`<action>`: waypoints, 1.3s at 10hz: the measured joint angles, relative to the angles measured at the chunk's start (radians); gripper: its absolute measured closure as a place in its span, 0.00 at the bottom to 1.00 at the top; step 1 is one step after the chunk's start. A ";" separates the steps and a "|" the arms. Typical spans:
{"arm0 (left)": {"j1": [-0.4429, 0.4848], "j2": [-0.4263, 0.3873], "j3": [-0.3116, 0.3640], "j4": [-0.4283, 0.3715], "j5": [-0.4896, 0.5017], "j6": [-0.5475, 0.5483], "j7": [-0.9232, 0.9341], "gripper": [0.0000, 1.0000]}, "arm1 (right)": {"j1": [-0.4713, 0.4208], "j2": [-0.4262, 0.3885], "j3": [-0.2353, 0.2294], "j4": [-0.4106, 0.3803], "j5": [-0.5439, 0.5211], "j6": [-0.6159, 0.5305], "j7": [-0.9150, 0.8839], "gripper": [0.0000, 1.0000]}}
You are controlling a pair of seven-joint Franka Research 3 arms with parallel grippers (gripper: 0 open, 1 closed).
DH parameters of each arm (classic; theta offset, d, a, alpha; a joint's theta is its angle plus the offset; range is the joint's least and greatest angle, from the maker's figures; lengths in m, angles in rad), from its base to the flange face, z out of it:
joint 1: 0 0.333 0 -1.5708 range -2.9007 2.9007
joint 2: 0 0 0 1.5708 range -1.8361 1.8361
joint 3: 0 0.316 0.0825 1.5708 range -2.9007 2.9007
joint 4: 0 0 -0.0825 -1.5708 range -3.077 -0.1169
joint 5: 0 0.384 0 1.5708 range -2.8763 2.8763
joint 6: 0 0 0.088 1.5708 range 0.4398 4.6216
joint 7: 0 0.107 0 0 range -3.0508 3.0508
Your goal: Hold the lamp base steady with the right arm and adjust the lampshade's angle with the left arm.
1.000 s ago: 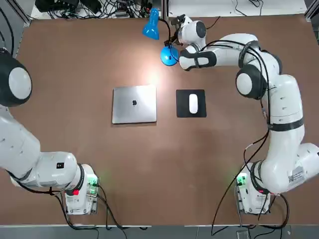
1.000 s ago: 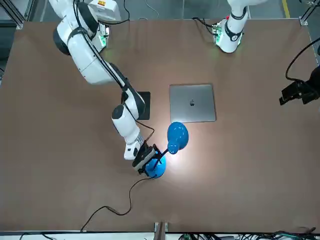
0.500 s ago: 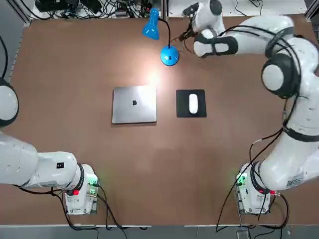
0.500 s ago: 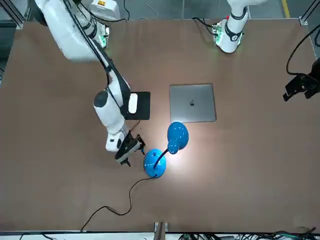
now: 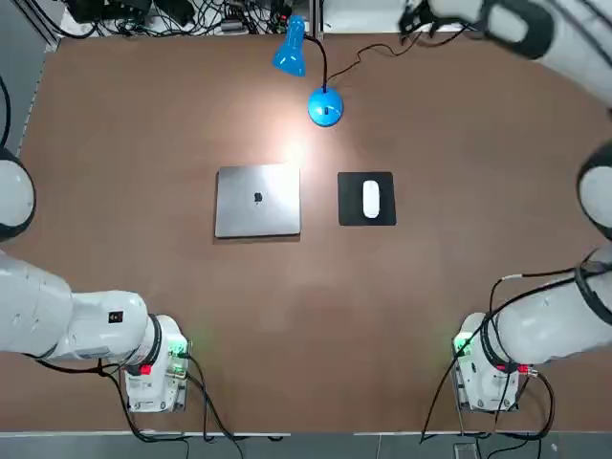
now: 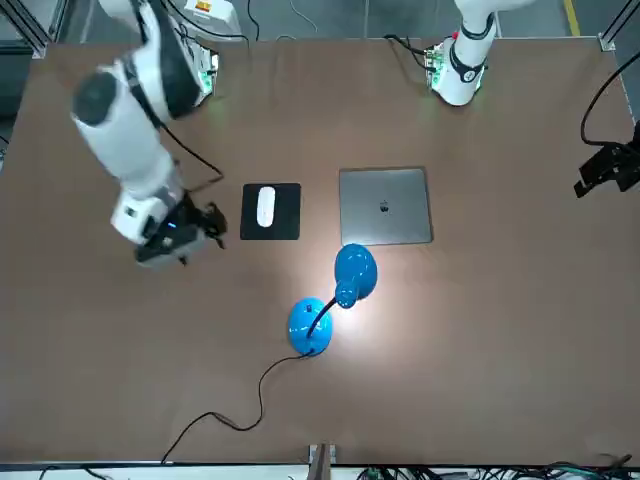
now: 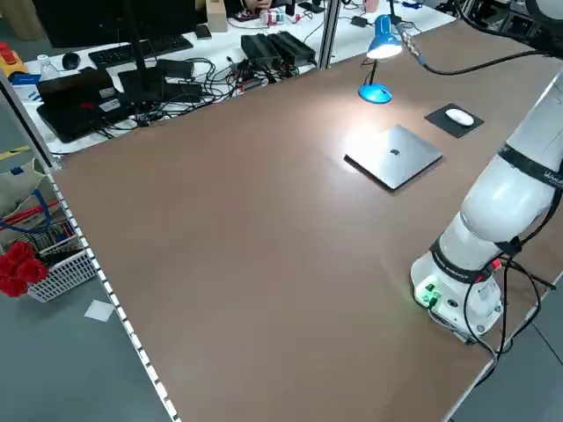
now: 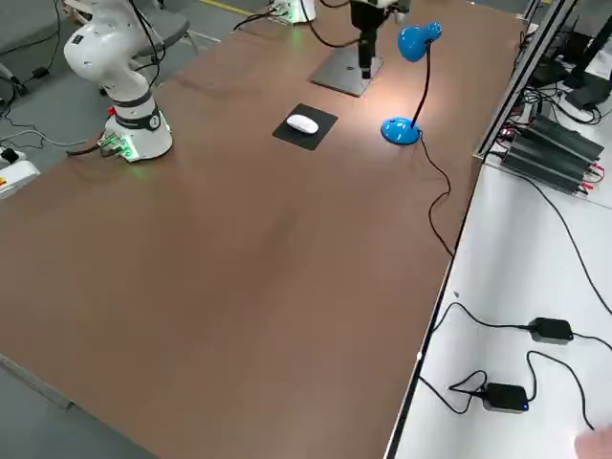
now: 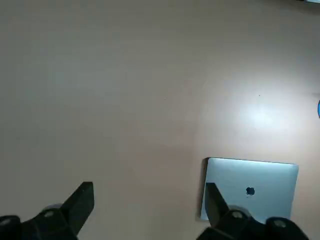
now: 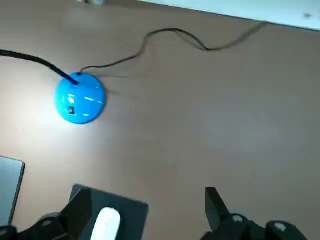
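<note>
The lamp base [image 5: 325, 107] is a round blue foot near the table's far edge; it also shows as a blue disc [image 10: 80, 97] in the right wrist view. From it a thin black stem bends up to the blue lampshade [image 5: 290, 53], lit and aimed down at the table. My right gripper [image 6: 206, 227] hangs open high above the table, off to the right of the lamp, touching nothing. Its fingers [image 10: 82, 202] stand wide apart. My left gripper [image 6: 603, 176] is far out over the table's left side, open and empty [image 9: 150, 197].
A shut silver laptop [image 5: 257, 201] lies mid-table, with a white mouse [image 5: 370, 199] on a black pad [image 5: 366, 177] to its right. The lamp's black cord [image 6: 240, 405] trails to the far edge. Cables and power bricks lie on the white bench [image 8: 535, 239] beyond.
My right gripper has come off the lamp base, risen and swung away to the robot's right. The lamp has stayed where it was. The left gripper has barely shifted.
</note>
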 joint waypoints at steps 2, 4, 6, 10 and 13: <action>-0.008 0.020 -0.001 0.013 0.000 -0.002 0.000 0.02 | -0.006 -0.108 -0.145 0.031 0.013 -0.235 -0.002 0.00; -0.012 0.039 -0.003 0.030 0.000 -0.008 0.000 0.02 | -0.044 -0.130 -0.217 0.129 0.013 -0.411 -0.003 0.00; -0.013 0.043 -0.004 0.031 0.002 -0.011 0.000 0.02 | -0.100 -0.129 -0.224 0.170 -0.015 -0.467 -0.021 0.00; -0.013 0.044 -0.007 0.033 0.003 -0.012 -0.003 0.02 | -0.147 -0.122 -0.179 0.191 -0.092 -0.468 -0.041 0.00; -0.014 0.045 -0.011 0.034 0.003 -0.012 -0.005 0.02 | -0.222 -0.109 -0.090 0.193 -0.094 -0.460 -0.041 0.00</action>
